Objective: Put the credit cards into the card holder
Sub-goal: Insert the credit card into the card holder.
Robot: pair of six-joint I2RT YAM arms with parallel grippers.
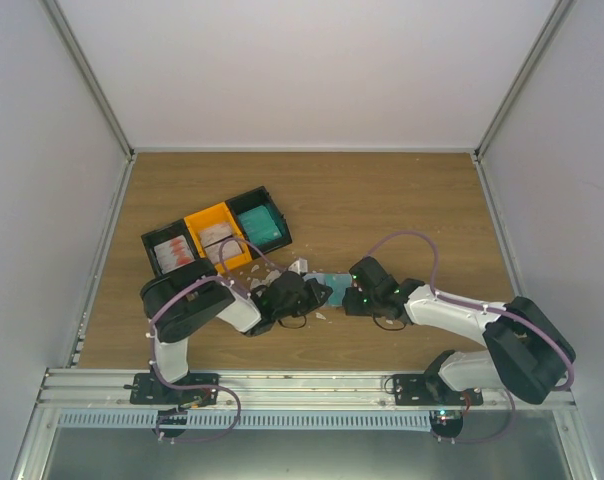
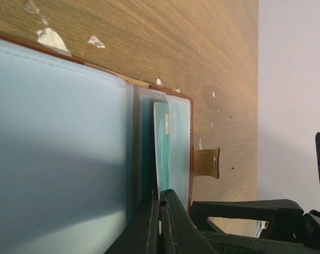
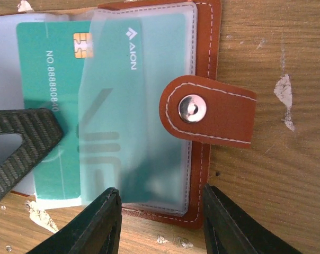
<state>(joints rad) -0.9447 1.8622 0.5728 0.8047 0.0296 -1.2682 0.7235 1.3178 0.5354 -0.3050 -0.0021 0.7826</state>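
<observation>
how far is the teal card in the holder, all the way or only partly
Partly in. The teal card has its right half under the clear sleeve of the card holder; its chip side sticks out uncovered.

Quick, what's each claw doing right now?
Left gripper: closed, pinching the teal card.
Right gripper: open over the edge of the card holder, holding nothing.
</observation>
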